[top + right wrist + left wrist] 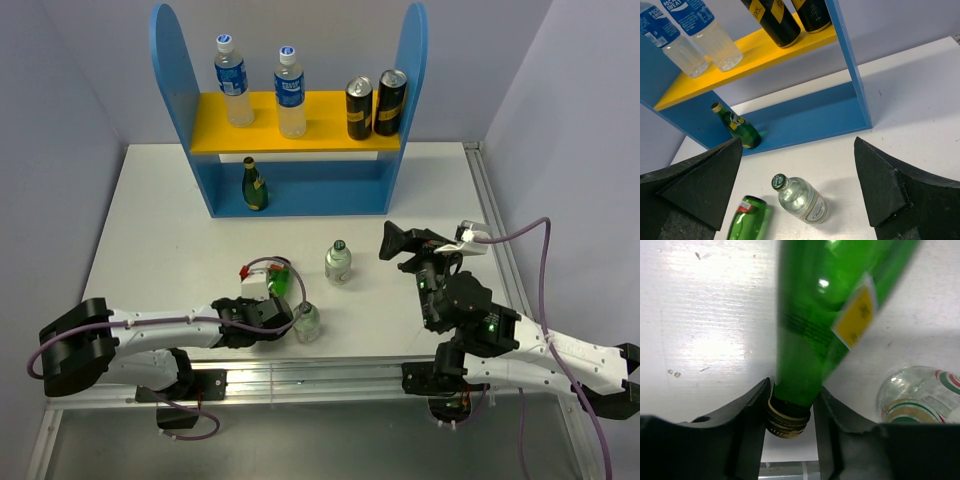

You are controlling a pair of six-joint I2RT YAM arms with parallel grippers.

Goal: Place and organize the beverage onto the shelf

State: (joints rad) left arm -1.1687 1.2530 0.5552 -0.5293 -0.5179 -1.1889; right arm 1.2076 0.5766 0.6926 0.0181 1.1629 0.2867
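Left gripper (793, 400) is clamped on the neck of the lying green bottle (810, 315), just above its cap (786, 421); the bottle lies on the table (160, 220) at the near edge, body pointing away. Risk 1: the grip is narrow, on smooth glass and far from the heavy body, so on lift the body likely sags or pivots and the neck can slide out. Risk 2: 1 short clear bottle (307, 322) stands just beside that gripper, so a swinging green body or finger could tip it. Next out, the 2nd short clear bottle (338, 262) stands upright between here and the shelf (170, 70), so a low carry could clip it. Right gripper (798, 141) hangs with jaws wide apart, holding nothing, near that bottle, and both arms moving there could collide. Farthest: the blue base (320, 190) already holds 1 standing green bottle (255, 185) at its left, and the yellow board (320, 135) above carries 2 blue-label bottles (232, 80) and 2 cans (359, 107). A tilted entry could hit the board edge or knock the standing bottle over.
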